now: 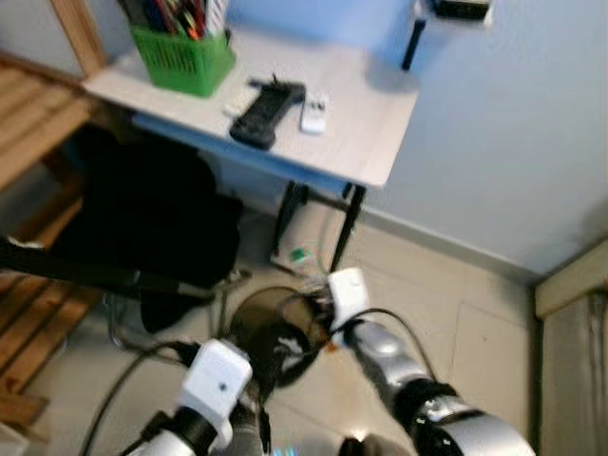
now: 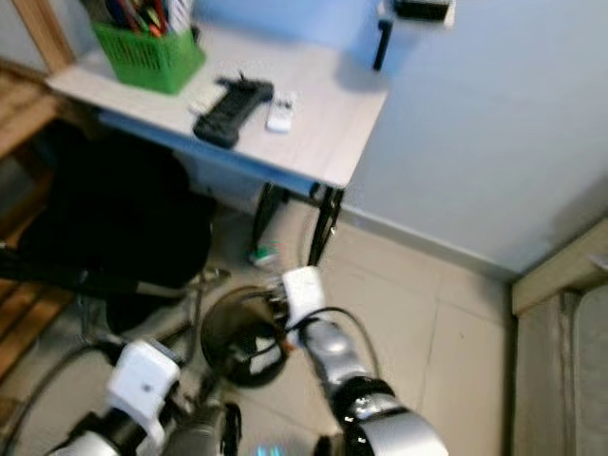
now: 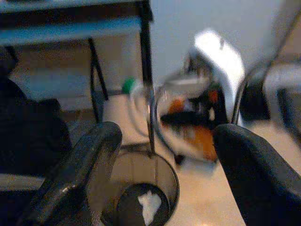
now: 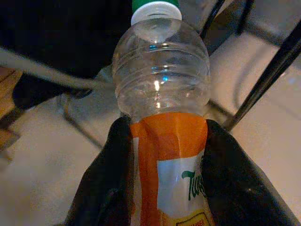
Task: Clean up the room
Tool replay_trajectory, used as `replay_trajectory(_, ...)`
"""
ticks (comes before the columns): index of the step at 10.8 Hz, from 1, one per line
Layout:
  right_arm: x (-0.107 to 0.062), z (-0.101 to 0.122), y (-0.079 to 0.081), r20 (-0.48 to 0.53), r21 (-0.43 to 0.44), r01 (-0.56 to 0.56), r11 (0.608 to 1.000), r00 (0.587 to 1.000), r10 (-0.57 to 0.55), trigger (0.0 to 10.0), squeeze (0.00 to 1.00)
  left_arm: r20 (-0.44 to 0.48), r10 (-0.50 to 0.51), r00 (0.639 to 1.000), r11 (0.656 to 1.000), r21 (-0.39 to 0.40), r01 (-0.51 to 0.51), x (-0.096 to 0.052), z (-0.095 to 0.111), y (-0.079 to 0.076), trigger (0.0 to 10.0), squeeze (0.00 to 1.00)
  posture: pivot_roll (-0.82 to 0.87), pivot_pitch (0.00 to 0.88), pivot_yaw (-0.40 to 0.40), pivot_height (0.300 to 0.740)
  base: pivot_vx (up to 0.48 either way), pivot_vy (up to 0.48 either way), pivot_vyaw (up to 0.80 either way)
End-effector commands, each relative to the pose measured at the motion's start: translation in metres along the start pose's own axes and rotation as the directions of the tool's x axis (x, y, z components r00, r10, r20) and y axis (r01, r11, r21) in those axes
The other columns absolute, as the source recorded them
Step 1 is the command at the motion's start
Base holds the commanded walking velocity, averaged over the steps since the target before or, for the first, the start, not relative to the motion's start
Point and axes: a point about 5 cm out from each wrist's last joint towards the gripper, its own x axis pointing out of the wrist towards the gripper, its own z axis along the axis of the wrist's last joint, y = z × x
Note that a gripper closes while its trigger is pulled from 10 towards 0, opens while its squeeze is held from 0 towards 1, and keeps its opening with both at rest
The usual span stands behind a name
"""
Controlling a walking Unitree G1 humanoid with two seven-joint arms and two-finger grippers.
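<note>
Right gripper (image 4: pixel 162 197): both black fingers clamped on the orange label of a clear plastic bottle (image 4: pixel 162 94), one finger on either side, green cap pointing away from the wrist. In the head views this gripper (image 1: pixel 318 332) sits at the rim of a round dark waste bin (image 1: pixel 256 328) on the tiled floor (image 1: pixel 475 332), the bottle's orange label just showing at the bin's edge nearest the robot's right arm. Left gripper (image 3: pixel 160 188): fingers spread wide with nothing between them, hovering near the same bin; its wrist view looks down into the bin (image 3: pixel 141 197), where a scrap of white paper (image 3: pixel 149 205) lies on the dark bottom, and the blurred bottle (image 3: pixel 188 122) in the other gripper is seen beyond it. Bin stands on the floor just in front of the black legs of a small light-topped desk (image 1: pixel 361 123) set against a pale blue wall (image 1: pixel 513 123). On the desk: green basket (image 1: pixel 182 59) with pens and pencils at the far-left corner; black controller-shaped device (image 1: pixel 266 109) near the middle of the front edge; small white remote (image 1: pixel 314 114) just beside it, toward the wall. Black office chair (image 1: pixel 142 209) stands at the desk's left end, close to the bin. Slatted wooden furniture (image 1: pixel 28 123) runs along the room's left side. The small green object (image 1: pixel 298 255) seen by the desk legs is the bottle's cap.
</note>
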Motion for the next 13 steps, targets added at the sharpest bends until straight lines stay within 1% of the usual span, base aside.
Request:
replay_trajectory(1,-0.001,-0.004,-0.003,-0.031,0.014,0.012,1.0,0.999,-0.012,10.0,0.0,-0.031,0.006,1.0,1.0,0.003,-0.006,-0.007,-0.002,-0.003,10.0,0.0,0.39,0.274,-0.047,0.736,0.0,0.0,0.0)
replay_trajectory(3,0.001,-0.001,-0.007,-0.058,0.065,0.058,0.996,0.997,-0.054,10.0,0.0,-0.043,0.025,0.999,1.0,-0.01,-0.026,-0.023,0.005,-0.007,10.0,0.0,0.42,0.324,-0.032,0.736,0.0,0.0,0.0)
replay_trajectory(4,0.001,-0.002,-0.007,-0.07,0.102,0.069,0.992,0.996,-0.062,10.0,0.0,-0.058,0.019,0.998,1.0,-0.012,-0.02,-0.034,0.013,-0.013,10.0,0.0,0.44,0.369,-0.02,0.736,0.0,0.0,0.0)
replay_trajectory(5,0.001,-0.003,-0.006,-0.077,0.108,0.07,0.992,0.995,-0.062,10.0,0.0,-0.064,0.023,0.998,1.0,-0.018,-0.024,-0.038,0.015,-0.015,10.0,0.0,0.45,0.388,-0.017,0.736,0.0,0.0,0.0)
replay_trajectory(6,0.001,-0.007,-0.004,-0.09,0.113,0.067,0.991,0.994,-0.057,10.0,0.0,-0.073,0.033,0.997,0.999,-0.024,-0.034,-0.045,0.019,-0.018,10.0,0.0,0.46,0.411,-0.014,0.736,0.0,0.0,0.0)
replay_trajectory(7,0.0,-0.012,0.002,-0.113,0.122,0.062,0.991,0.992,-0.048,10.0,0.0,-0.085,0.041,0.995,0.998,-0.036,-0.045,-0.052,0.023,-0.025,10.0,0.0,0.46,0.442,-0.009,0.736,0.0,0.0,0.0)
replay_trajectory(9,0.001,-0.015,0.007,-0.124,0.112,0.054,0.992,0.991,-0.04,10.0,0.0,-0.072,0.067,0.995,0.997,-0.041,-0.07,-0.053,0.035,-0.029,10.0,0.0,0.45,0.471,-0.009,0.736,0.0,0.0,0.0)
replay_trajectory(10,0.001,-0.015,0.006,-0.128,0.103,0.064,0.993,0.99,-0.051,10.0,0.0,-0.051,0.045,0.998,0.998,-0.041,-0.047,-0.051,0.041,-0.034,10.0,0.0,0.44,0.487,-0.009,0.736,0.0,0.0,0.0)
replay_trajectory(12,0.002,-0.01,0.003,-0.111,0.139,0.097,0.986,0.99,-0.081,10.0,0.0,-0.069,0.048,0.996,0.998,-0.046,-0.052,-0.05,0.037,-0.035,10.0,0.0,0.43,0.491,-0.012,0.736,0.0,0.0,0.0)
replay_trajectory(13,0.003,-0.006,0.001,-0.087,0.121,0.094,0.988,0.993,-0.084,10.0,0.0,-0.082,0.06,0.995,0.997,-0.047,-0.064,-0.048,0.035,-0.035,10.0,0.0,0.41,0.474,-0.02,0.736,0.0,0.0,0.0)
